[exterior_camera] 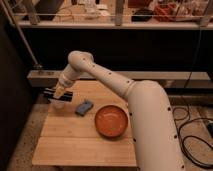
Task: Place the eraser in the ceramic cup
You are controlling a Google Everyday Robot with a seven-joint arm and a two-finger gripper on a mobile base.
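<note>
The ceramic cup (59, 104) is a small pale round cup near the far left of the wooden table (75, 142). My gripper (56, 93) hangs directly above the cup, well clear of its rim, at the end of the white arm reaching in from the right. The eraser (84, 107) is a small blue-grey block lying flat on the table just right of the cup, apart from the gripper.
A wide, shallow orange-red bowl (111, 120) sits right of the eraser near the table's middle. My white arm (145, 115) covers the table's right side. A dark shelf and low ledge (150, 76) run behind the table. Cables lie on the floor at right.
</note>
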